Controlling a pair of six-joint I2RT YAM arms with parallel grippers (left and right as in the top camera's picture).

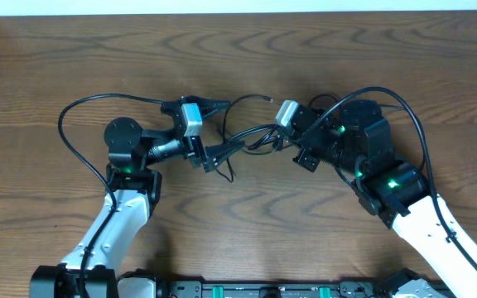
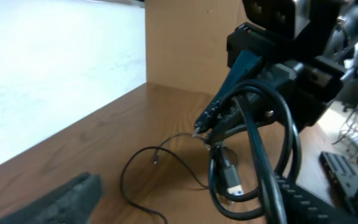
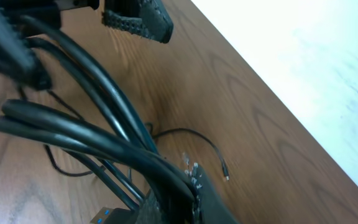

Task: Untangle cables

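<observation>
At right wrist, cables (image 3: 92, 140) pinched (overhead unclear).

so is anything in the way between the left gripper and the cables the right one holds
Only more cable. The left gripper is open, facing the cables pinched in the right gripper, and cable loops and a thin loose cable show between them.

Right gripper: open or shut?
Shut. The left wrist view shows the right gripper tapering to a closed point, with the cables pinched at its tips.

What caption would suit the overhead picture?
Above a wooden table, the right gripper is shut on tangled black cables; the left gripper stands open beside them.
</observation>
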